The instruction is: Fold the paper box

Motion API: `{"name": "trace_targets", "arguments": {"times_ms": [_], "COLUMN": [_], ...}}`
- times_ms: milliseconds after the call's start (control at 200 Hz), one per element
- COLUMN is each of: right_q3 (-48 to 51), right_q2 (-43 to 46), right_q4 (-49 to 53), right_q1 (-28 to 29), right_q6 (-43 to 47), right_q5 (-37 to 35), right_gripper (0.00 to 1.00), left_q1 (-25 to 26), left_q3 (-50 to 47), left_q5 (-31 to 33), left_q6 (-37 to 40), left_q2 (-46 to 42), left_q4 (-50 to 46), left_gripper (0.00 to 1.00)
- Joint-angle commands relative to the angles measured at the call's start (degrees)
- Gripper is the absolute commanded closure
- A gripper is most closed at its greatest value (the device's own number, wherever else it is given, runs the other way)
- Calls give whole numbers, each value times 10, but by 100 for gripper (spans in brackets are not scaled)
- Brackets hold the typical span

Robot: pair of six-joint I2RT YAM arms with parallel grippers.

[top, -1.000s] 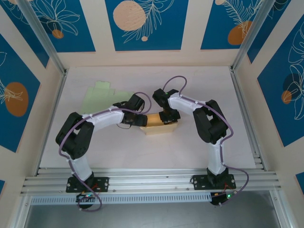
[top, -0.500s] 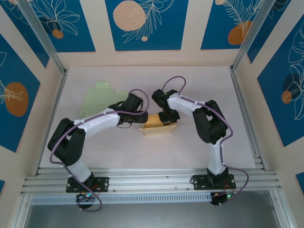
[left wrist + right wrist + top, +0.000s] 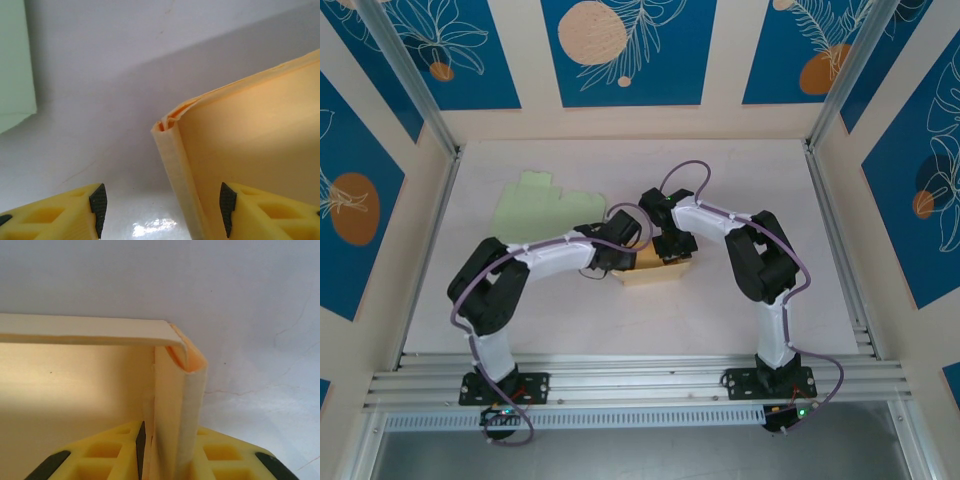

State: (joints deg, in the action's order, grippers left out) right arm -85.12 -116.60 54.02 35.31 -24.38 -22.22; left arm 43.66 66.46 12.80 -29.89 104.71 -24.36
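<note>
The pale yellow paper box (image 3: 655,270) sits at the middle of the white table (image 3: 620,320), already raised into a shallow tray with its walls upright. The right pincer (image 3: 167,450) is part open around a rolled-over side wall beside one corner. The left pincer (image 3: 162,207) stands apart, straddling the corner at the box's 9 o'clock end, where the layers look loosely tucked. I judge the box mostly folded, with that corner left to press. A flat pale green paper sheet (image 3: 535,205) lies at 10 o'clock.

My left arm (image 3: 545,255) reaches inward with its elbow bent out to the left, my left gripper (image 3: 162,207) spread wide, while my right arm (image 3: 755,255) arches over from the right, elbow out, my right gripper (image 3: 165,442) pointing down and part open around a box (image 3: 75,390) wall.
</note>
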Motion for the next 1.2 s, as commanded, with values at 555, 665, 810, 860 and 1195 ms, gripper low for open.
{"name": "trace_targets", "arguments": {"times_ms": [555, 665, 810, 860, 1195], "right_q3": [13, 4, -3, -9, -10], "right_q2": [9, -2, -6, -9, -17], "right_q4": [7, 22, 45, 60, 36], "right_q1": [11, 12, 9, 8, 8], "right_q6": [-5, -9, -17, -21, -3], "right_q5": [7, -9, -39, -59, -9], "right_gripper": [77, 84, 91, 92, 88], "left_q1": [19, 19, 18, 18, 13], "left_q3": [51, 58, 74, 78, 58], "left_q5": [114, 115, 159, 172, 100], "left_q6": [17, 15, 20, 22, 23], "left_q2": [73, 74, 86, 91, 68], "left_q4": [-109, -111, -147, -158, -96], "left_gripper": [80, 97, 100, 100, 80]}}
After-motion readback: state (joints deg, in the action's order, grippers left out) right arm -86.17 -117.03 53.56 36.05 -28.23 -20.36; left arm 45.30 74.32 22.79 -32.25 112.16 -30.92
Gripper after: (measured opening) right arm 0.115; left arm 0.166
